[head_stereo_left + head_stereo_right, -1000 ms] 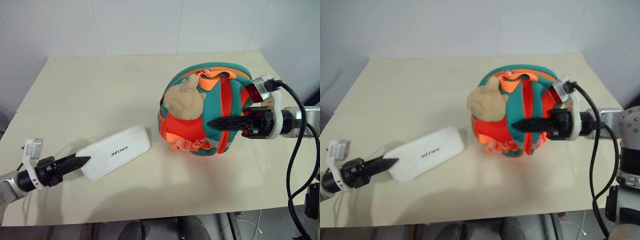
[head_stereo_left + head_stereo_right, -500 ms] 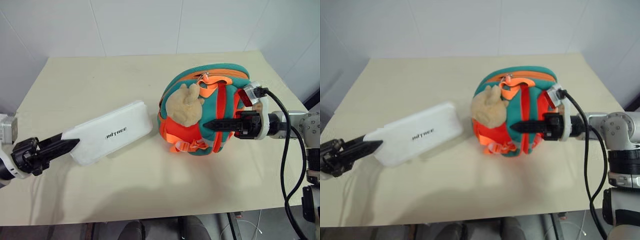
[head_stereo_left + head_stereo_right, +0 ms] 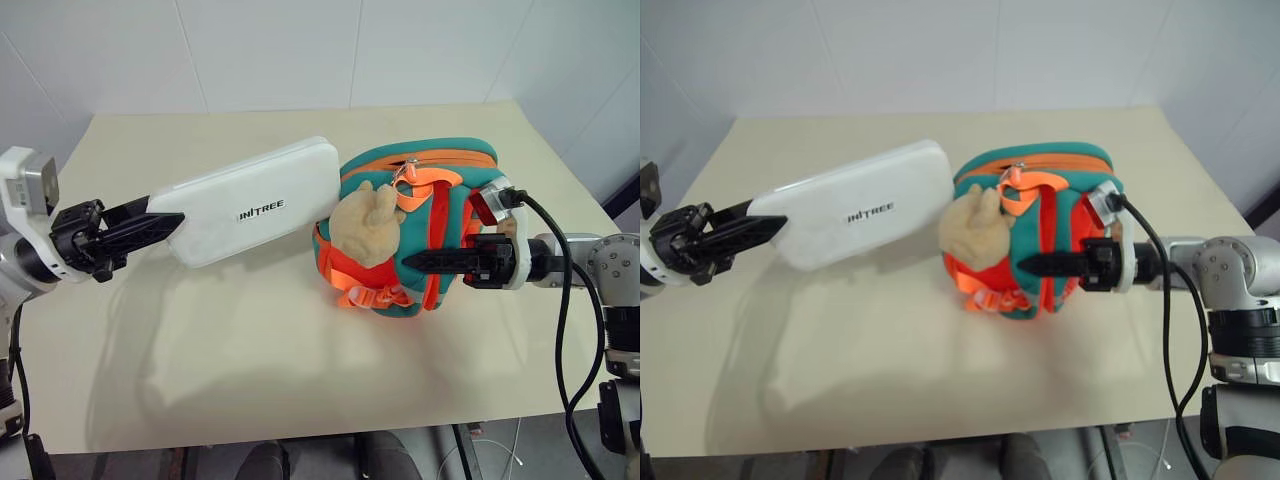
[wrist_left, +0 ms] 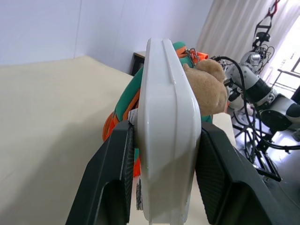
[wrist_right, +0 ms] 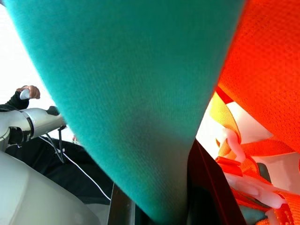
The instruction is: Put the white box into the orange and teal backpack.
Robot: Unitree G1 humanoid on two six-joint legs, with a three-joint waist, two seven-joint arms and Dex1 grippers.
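Above the table (image 3: 200, 340), the left gripper (image 3: 160, 222) clamps one end of the white box (image 3: 255, 200), a flat rounded case lettered "UNITREE", raised beside the orange and teal backpack (image 3: 455, 195). Right gripper (image 3: 415, 262) pinches a teal strap (image 5: 117, 93).

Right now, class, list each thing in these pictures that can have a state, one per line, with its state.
white box: lifted off the table, clamped at one end.
orange and teal backpack: on the table, teal strap pinched.
left gripper: jaws shut on the box.
right gripper: jaws shut on the strap.
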